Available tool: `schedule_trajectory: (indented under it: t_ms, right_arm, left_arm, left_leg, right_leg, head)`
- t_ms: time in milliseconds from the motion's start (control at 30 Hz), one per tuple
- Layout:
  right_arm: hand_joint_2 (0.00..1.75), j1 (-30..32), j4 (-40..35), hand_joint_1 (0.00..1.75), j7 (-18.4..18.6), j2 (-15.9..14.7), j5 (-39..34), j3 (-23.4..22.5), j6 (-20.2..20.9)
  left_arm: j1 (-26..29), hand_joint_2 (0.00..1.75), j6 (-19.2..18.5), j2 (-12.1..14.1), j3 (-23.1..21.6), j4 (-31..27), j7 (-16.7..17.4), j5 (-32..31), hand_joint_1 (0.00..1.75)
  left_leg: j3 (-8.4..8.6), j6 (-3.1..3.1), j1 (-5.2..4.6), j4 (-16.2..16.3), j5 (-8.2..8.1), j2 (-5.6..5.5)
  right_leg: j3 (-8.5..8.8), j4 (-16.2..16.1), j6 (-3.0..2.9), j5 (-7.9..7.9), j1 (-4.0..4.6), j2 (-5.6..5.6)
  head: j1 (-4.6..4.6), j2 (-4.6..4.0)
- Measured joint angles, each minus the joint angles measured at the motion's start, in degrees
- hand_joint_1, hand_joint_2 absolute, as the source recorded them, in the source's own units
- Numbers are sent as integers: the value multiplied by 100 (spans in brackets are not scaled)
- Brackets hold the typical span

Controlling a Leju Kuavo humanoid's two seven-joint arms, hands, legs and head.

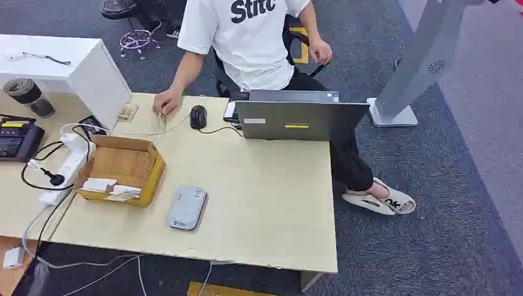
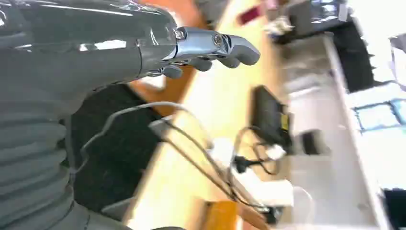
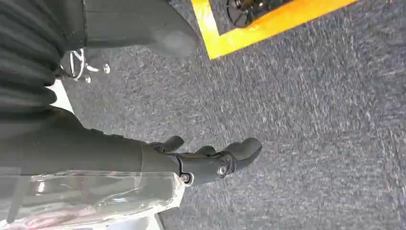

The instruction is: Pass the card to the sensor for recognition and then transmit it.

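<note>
A grey card sensor point(image 1: 187, 208) lies flat on the pale wooden table point(image 1: 265, 203), towards its front edge. To its left an open cardboard box point(image 1: 126, 165) holds white cards point(image 1: 100, 184) at its near end. My left hand point(image 2: 210, 50) hangs beside the table's left end with its fingers stretched out and nothing in them. My right hand point(image 3: 210, 160) hangs over dark carpet, fingers loosely apart, holding nothing.
A person in a white T-shirt point(image 1: 247, 37) sits across the table with one hand point(image 1: 166, 102) resting on it near a mouse point(image 1: 198, 116) and a laptop point(image 1: 300, 117). A power strip point(image 1: 68, 163) with cables and a black device point(image 1: 18, 137) lie at the left. A grey stand point(image 1: 419, 68) rises at the right.
</note>
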Motion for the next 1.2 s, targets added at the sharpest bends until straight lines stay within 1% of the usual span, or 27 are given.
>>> schedule_trajectory:
  t_ms: [67, 167, 233, 333, 367, 433, 533, 600, 633, 700, 767, 833, 900, 1000, 1067, 1200]
  right_arm:
    - [175, 0, 0, 0, 22, -2, -2, 2, 38]
    - [175, -12, 18, 0, 328, -9, 7, 2, 37]
    - [175, -21, 42, 0, 525, -11, 57, 9, 44]
    - [175, -24, 48, 0, 763, -13, 101, 22, 79]
    - [175, -25, 50, 0, 879, -15, 103, 39, 114]
    - [175, -26, 52, 0, 1036, -26, 107, 81, 140]
    - [175, -34, 52, 0, 1180, -48, 182, 120, 149]
    - [175, -50, 52, 0, 1323, -74, 247, 188, 158]
    - [175, -57, 52, 0, 1388, -85, 289, 219, 166]
    - [175, -75, 52, 0, 1504, -107, 317, 271, 180]
    - [175, -91, 53, 0, 1639, -140, 365, 341, 219]
    - [175, -98, 52, 0, 1718, -164, 435, 411, 225]
    - [175, -112, 52, 0, 1770, -186, 474, 466, 239]
    - [175, -118, 52, 0, 1856, -212, 459, 522, 241]
    - [175, -126, 54, 0, 1880, -232, 378, 522, 239]
    - [175, -140, 52, 0, 1891, -258, 378, 524, 234]
  left_arm:
    - [-33, 175, -11, 55, -104, -287, 37, -118, 0]
    - [-38, 175, 37, 192, -289, -642, 61, -80, 0]
    - [-56, 175, 164, 373, -454, -862, 144, -100, 0]
    - [-114, 175, 363, 669, -614, -1000, 378, -238, 0]
    - [-139, 175, 444, 872, -704, -1000, 503, -310, 0]
    - [-212, 175, 597, 1155, -868, -998, 717, -457, 0]
    - [-430, 175, 956, 1651, -1221, -864, 1117, -973, 0]
    - [-736, 175, 1161, 2059, -1480, -538, 1476, -1438, 0]
    - [-882, 175, 1180, 2202, -1568, -355, 1606, -1520, 0]
    - [-1205, 175, 1310, 2446, -1701, 13, 1738, -1764, 0]
    - [-1607, 175, 1556, 2743, -1942, 550, 1855, -2311, 0]
    - [-1937, 175, 1654, 2927, -2180, 952, 1956, -2718, 0]
    - [-2214, 175, 1694, 3045, -2418, 1304, 2074, -2999, 0]
    - [-2629, 175, 1777, 3123, -2754, 1787, 2330, -3489, 0]
    - [-2961, 175, 1949, 3141, -3048, 2163, 2502, -3963, 0]
    - [-3461, 175, 2168, 3121, -3566, 2734, 2712, -4512, 0]
  left_leg:
    - [1, 0, 0, 0, 0, 1]
    - [3, 0, 0, 0, 0, 0]
    - [3, 0, 0, 0, 0, -1]
    - [4, 0, 1, 0, 0, 0]
    - [4, -1, 2, 0, 0, 0]
    - [4, -2, 3, 0, 1, -1]
    - [3, -5, 3, 0, 6, -3]
    - [5, -7, 3, 0, 8, -4]
    - [5, -7, 3, 0, 9, -4]
    - [8, -12, 3, 0, 13, -1]
    - [9, -10, 2, 1, 15, -1]
    - [8, -9, 2, 1, 15, -3]
    - [9, -9, 2, 2, 15, 0]
    - [6, -8, 1, 7, 14, -1]
    - [4, -7, 0, 8, 14, -6]
    - [3, -7, 0, 9, 13, 2]
  right_leg:
    - [1, 0, 0, 0, 0, 1]
    - [0, 0, 0, 0, 0, 0]
    - [0, 0, 0, 0, 0, -1]
    - [-1, 0, 0, 0, 1, 1]
    - [-3, 0, -1, 0, 2, 1]
    - [-3, 0, -1, 0, 3, -1]
    - [0, 1, -1, 0, 3, -2]
    - [1, 1, -2, 1, 3, -3]
    - [3, 1, -2, 2, 3, -4]
    - [4, 1, -4, 4, 3, 0]
    - [4, 1, -7, 7, 3, -1]
    - [7, 2, -7, 7, 3, -2]
    - [8, 1, -6, 8, 2, 2]
    - [3, 1, -5, 8, 2, 3]
    - [4, 0, -5, 8, 1, -1]
    - [4, 0, -2, 11, 0, 9]
  head:
    - [2, 0]
    - [4, 0]
    - [0, 0]
    - [2, 0]
    - [2, 0]
    - [2, 0]
    - [4, 0]
    - [2, 0]
    - [2, 0]
    - [2, 0]
    - [2, 0]
    - [4, 0]
    - [4, 0]
    - [2, 0]
    - [2, 0]
    - [2, 0]
